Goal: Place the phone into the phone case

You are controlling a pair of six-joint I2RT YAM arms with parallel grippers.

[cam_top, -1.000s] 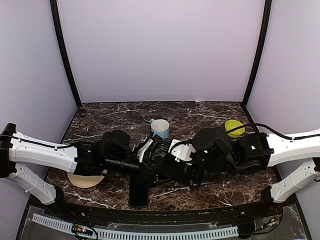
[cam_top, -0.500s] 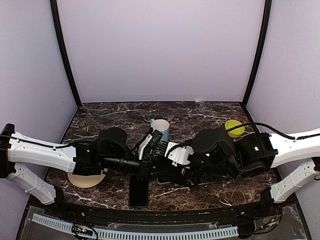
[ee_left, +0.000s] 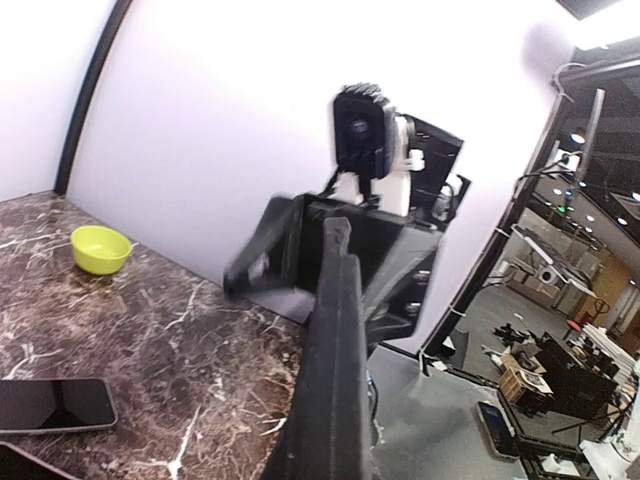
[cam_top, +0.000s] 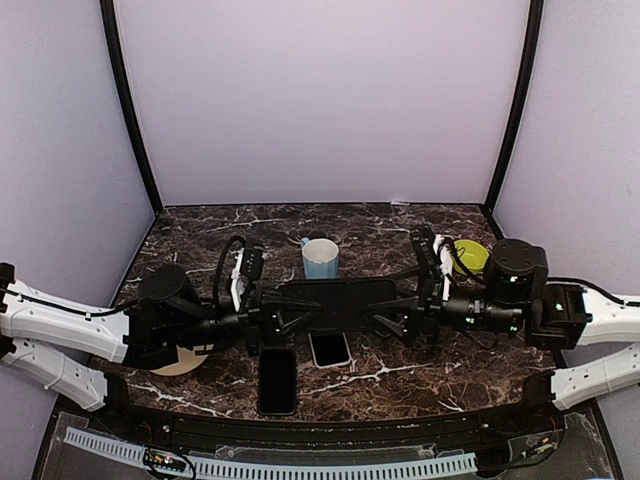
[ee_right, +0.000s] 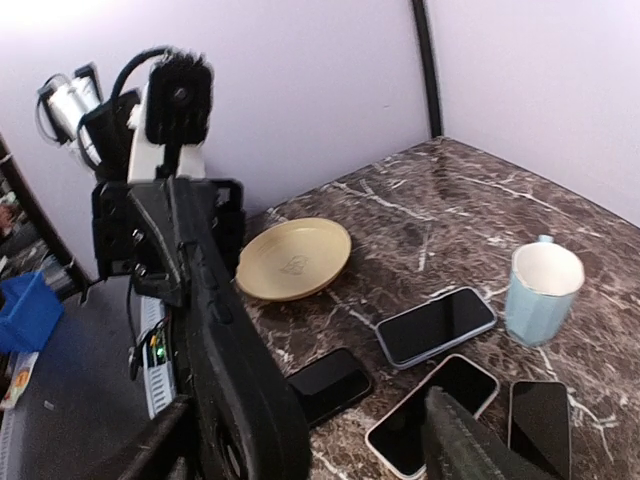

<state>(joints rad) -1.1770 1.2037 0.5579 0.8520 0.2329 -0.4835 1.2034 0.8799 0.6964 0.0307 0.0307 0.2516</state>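
Evidently the sequence stands at the case-handling step, with insertion judged not yet begun. The black phone case (cam_top: 335,303) is held in the air between the two arms, clear of the tabletop (cam_top: 200,240). It stands on its long edge with a broad face toward the top camera, and both wrist views show it edge-on. The left claw (cam_top: 272,318) appears clamped on the case's left end, since no spread fingers show in its own wrist view. The right claw (cam_top: 400,320) appears open, its fingers (ee_right: 462,440) standing apart on either side of the case's right end, seemingly without contact. Whether the case is empty cannot be told. Beneath it, handsets lie flat on the tabletop: a dark phone (cam_top: 277,380) nearest the arm bases and a white-rimmed phone (cam_top: 330,349) just beyond it. The right wrist view adds further handsets (ee_right: 435,327) close to the pale blue mug (cam_top: 320,258). Which handset is meant for the case cannot be told. The next move probably calls for turning the case so its cavity faces a phone, or laying it cavity-up on the tabletop. One claw would keep a firm hold while the free claw takes a phone by its long edges, squares its corners to the case and presses it home.
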